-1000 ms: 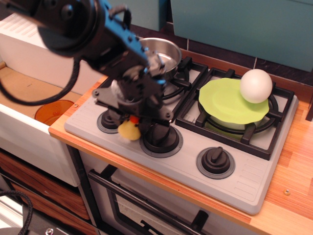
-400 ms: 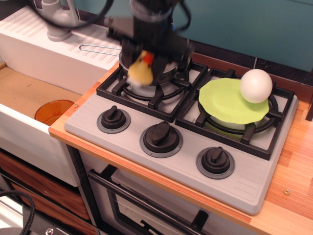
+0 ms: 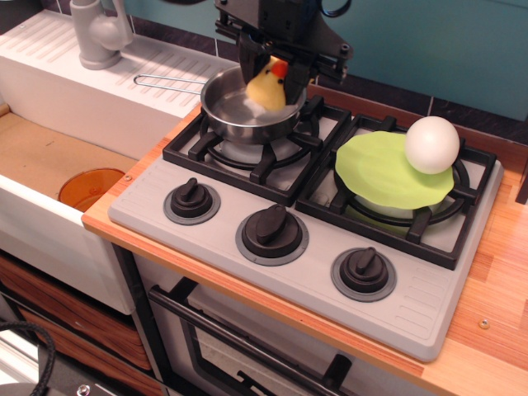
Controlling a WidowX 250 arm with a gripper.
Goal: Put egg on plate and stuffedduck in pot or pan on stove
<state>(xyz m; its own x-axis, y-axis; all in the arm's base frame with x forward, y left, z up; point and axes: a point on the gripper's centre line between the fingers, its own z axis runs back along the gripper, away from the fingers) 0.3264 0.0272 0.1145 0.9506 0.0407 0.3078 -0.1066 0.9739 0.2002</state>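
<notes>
The white egg rests on the far right edge of the lime-green plate, which lies on the right burner of the grey stove. The shiny steel pan sits on the left burner, its wire handle pointing left. My gripper is shut on the yellow stuffed duck and holds it just above the pan's right half, orange beak up.
An orange bowl sits in the sink recess at the left. A grey faucet stands at the back left on the white drainboard. Three black knobs line the stove's front. A wooden counter lies at the right.
My gripper has carried the duck from the front knobs up and back to over the pan. The egg and plate have not moved.
</notes>
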